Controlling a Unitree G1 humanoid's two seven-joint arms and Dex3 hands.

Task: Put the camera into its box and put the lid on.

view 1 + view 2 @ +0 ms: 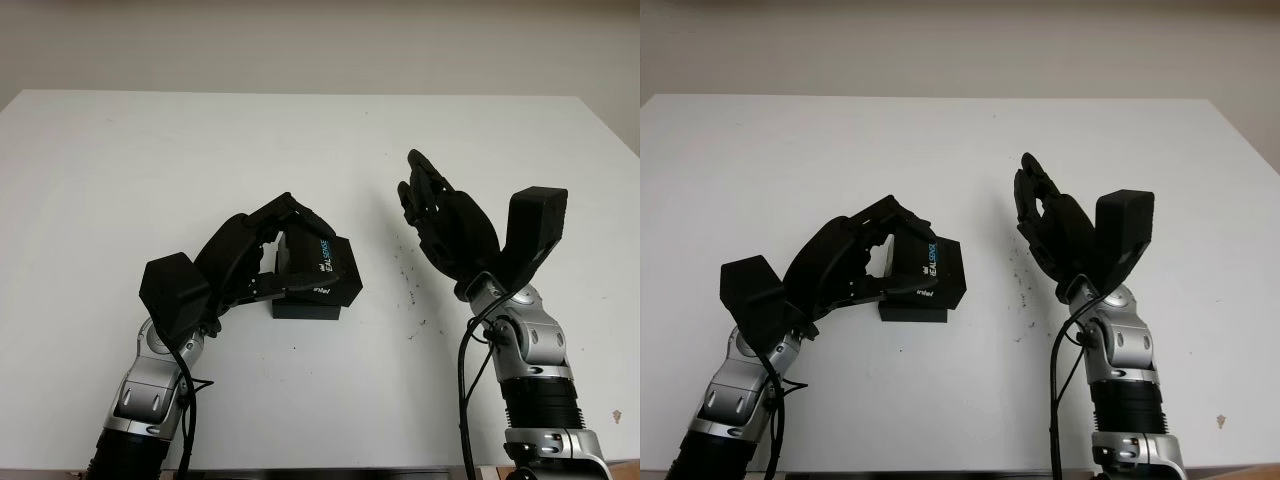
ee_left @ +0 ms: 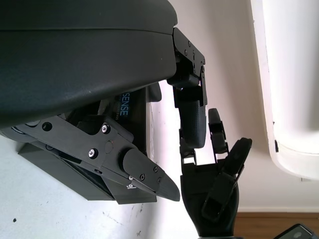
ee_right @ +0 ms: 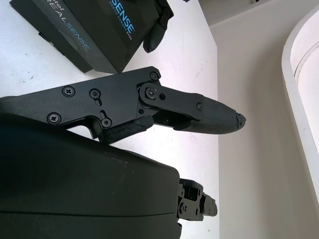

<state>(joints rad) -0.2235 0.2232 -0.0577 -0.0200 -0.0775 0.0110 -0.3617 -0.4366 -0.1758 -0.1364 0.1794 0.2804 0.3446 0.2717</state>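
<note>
A black box lid [image 1: 322, 264] printed with REALSENSE sits tilted over the black box base [image 1: 308, 310], which lies on the white table [image 1: 150, 170] a little left of centre. My left hand [image 1: 285, 255] is shut on the lid, fingers curled over its far edge and thumb across its near side. The lid [image 2: 130, 107] and the base [image 2: 65, 172] also appear beside that hand's shell in the left wrist view. The lid hides the inside of the box. My right hand [image 1: 440, 215] is open, raised above the table to the right of the box, apart from it.
Small dark specks mark the table [image 1: 410, 290] between the box and the right hand. The table's far edge meets a pale wall [image 1: 320, 40]. Its right edge runs well to the right of the right arm.
</note>
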